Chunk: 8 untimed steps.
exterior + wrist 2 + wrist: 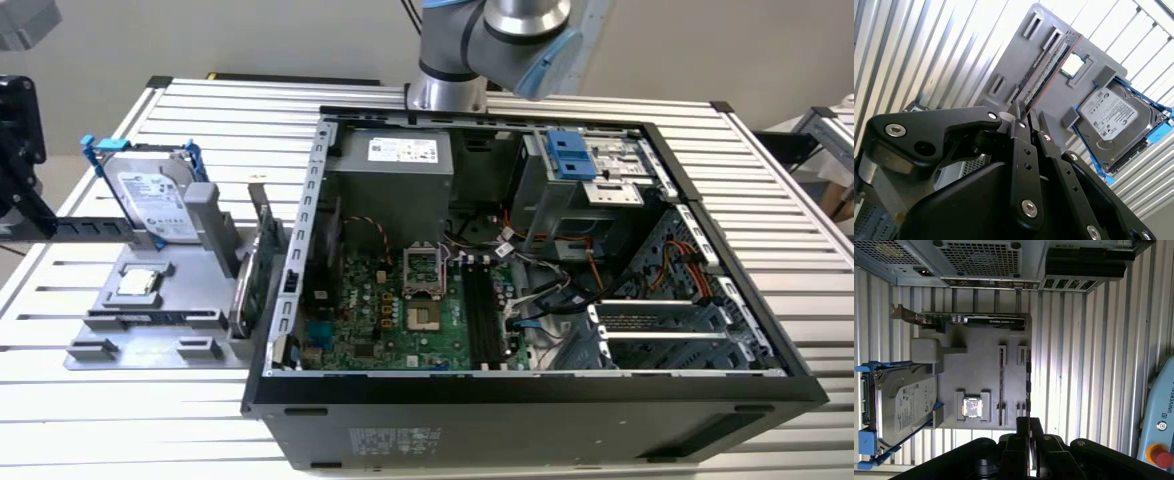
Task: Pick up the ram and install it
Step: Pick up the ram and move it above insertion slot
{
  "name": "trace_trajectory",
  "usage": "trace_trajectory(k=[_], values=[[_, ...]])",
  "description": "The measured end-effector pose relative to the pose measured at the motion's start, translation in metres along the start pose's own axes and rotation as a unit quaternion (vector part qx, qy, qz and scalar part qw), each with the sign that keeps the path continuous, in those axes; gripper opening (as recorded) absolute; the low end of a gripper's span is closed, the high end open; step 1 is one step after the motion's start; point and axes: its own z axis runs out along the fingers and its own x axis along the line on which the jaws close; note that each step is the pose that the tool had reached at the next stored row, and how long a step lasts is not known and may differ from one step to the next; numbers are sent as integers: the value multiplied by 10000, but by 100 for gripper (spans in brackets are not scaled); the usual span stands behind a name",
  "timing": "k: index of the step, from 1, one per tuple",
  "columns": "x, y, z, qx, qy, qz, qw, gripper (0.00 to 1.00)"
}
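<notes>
My end effector (pixel 1030 116) hangs clenched on the ram (pixel 1046 65) stick, holding it well above the tray (pixel 1014 55).

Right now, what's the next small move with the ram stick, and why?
Probably carry the ram toward the computer's memory slots, keeping it gripped. In the second wrist view the ram stands on edge above the grey holder beside the processor chip, and the gripper appears to be clamped on its near end.
</notes>
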Motion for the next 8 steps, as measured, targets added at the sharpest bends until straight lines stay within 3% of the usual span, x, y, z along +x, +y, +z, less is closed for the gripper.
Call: trace_trajectory(k=[8], values=[[0, 0, -65, 0, -1, 0, 10000, 0]])
